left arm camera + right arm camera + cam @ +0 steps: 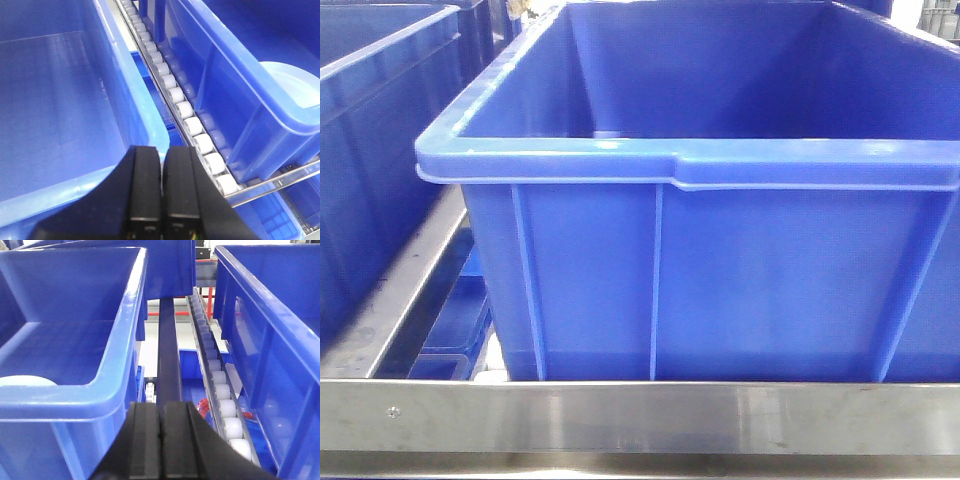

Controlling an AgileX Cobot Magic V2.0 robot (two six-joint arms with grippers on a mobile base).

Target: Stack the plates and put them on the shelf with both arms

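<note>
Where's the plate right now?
In the left wrist view a plate lies inside the blue crate on the right, beside the roller track. The right wrist view shows a pale edge in the left crate.

Narrow roller lane [222, 405] (between blue crates [75, 340])

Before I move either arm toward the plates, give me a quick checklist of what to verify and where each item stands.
1. Left hand free of load: ok, fingers shut together with nothing between them.
2. Right hand free of load: ok, shut and holding nothing.
3. Hands opened for a grasp: not ok, both need opening first.
4. Plate located: ok, a pale plate lies inside the blue crate on the left wrist view's right; a pale edge also shows in the crate left of the right hand.
5. Two plates confirmed: cannot tell, those may be the same plate.
6. Shelf front rail unobstructed: ok.
</note>
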